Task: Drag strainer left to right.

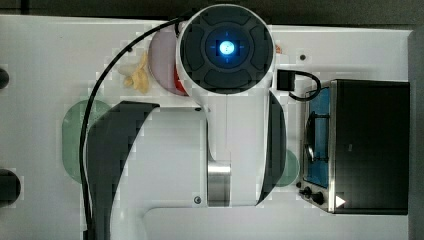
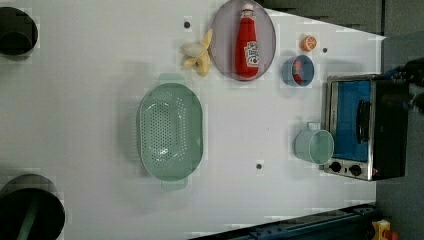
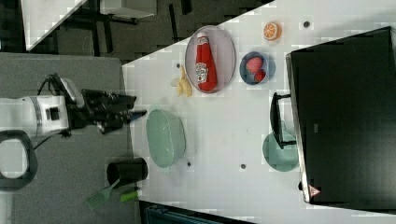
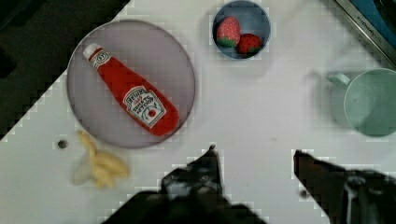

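Note:
The strainer (image 2: 170, 131) is a pale mint-green oval colander dotted with small holes. It lies on the white table (image 2: 90, 100), left of middle in the left view. In the right view the strainer (image 3: 166, 137) rests near the table's left edge, and my gripper (image 3: 136, 108) hangs just to the right view's left of its upper rim, not touching it. In the wrist view my gripper (image 4: 254, 161) is open, with its black fingertips (image 4: 210, 165) wide apart and only bare table between them. The arm (image 1: 226, 47) covers most of the strainer (image 1: 75, 140) in the top view.
A plate (image 2: 220, 30) with a ketchup bottle (image 2: 247, 42) lies beside a peeled banana (image 2: 200, 57). A blue bowl (image 2: 290, 75) holds strawberries, an orange slice (image 2: 308, 43) sits nearby, and a green mug (image 2: 315, 145) stands by the toaster oven (image 2: 365, 127). Black cups (image 2: 17, 30) stand at the left view's left.

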### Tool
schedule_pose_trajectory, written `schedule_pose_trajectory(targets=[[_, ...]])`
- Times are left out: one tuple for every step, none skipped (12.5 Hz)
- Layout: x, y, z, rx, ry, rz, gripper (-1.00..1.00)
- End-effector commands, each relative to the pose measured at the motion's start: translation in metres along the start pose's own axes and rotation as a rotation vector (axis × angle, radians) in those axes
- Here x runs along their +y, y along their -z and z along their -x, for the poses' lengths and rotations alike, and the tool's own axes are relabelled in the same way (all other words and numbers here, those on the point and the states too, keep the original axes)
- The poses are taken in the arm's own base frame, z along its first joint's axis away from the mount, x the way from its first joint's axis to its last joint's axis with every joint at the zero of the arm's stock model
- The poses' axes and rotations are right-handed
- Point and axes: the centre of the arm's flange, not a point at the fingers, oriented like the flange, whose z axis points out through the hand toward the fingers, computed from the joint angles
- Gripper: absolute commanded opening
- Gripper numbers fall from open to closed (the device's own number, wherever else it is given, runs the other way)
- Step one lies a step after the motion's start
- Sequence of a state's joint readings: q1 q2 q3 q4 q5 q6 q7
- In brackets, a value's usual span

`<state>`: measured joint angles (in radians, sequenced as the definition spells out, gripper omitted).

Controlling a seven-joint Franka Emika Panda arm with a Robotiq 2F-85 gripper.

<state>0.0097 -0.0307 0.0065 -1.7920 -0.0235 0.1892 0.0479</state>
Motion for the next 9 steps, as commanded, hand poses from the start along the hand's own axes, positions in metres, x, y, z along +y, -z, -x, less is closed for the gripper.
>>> schedule_pose_trajectory(targets=[[0.168, 0.102, 0.1, -0.022, -0.082, -0.024, 0.6], [0.168, 0.102, 0.101, -0.022, -0.082, -0.024, 0.82], [0.167, 0.102, 0.101, -0.022, -0.078, -0.023, 0.99], [0.162, 0.1, 0.104, -0.024, -0.069, -0.019, 1.0], [0.151, 0.098, 0.111, -0.026, -0.048, -0.018, 1.0], [0.136, 0.094, 0.119, -0.021, -0.018, -0.016, 1.0], [0.116, 0.087, 0.13, -0.012, 0.017, -0.011, 1.0], [0.095, 0.078, 0.143, 0.001, 0.057, 0.004, 1.0], [0.072, 0.065, 0.156, 0.017, 0.087, 0.016, 1.0]])
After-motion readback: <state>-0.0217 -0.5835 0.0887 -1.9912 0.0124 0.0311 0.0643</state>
